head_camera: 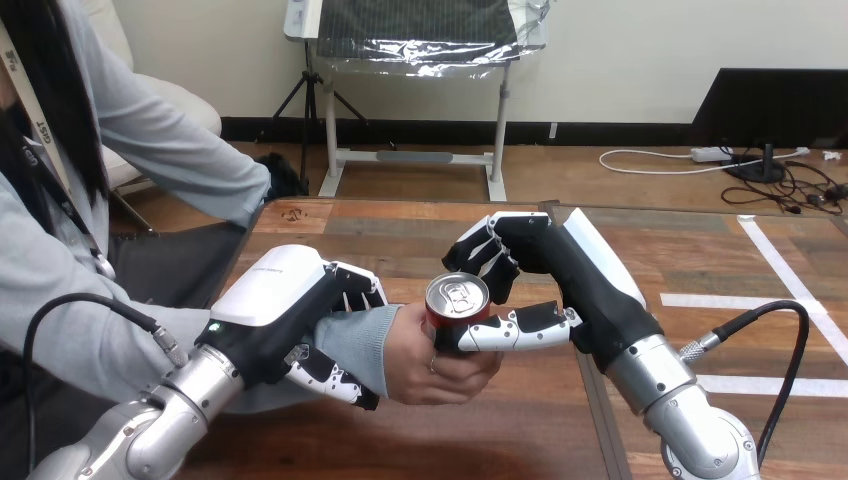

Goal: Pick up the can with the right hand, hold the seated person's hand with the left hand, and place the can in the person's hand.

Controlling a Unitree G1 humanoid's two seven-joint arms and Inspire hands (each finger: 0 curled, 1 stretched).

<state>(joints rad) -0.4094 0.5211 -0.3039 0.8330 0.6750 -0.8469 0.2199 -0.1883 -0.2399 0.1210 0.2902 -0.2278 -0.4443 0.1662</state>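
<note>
the right hand is at the can, with its thumb across the front and its fingers still open. the can is standing upright in the person's hand, over the counter. the person's hand is cupping it from below. the left hand is gripping the person's wrist, fingers curled over the sleeve, thumb under it.

We saw two machine arms of the same build. The left forearm and the right forearm were round tubes of silver metal, with ribbed collars at the wrist. The left hand and the right hand were black, each with a smooth white shell on its back. Their fingers were jointed, black with white patches.
</note>
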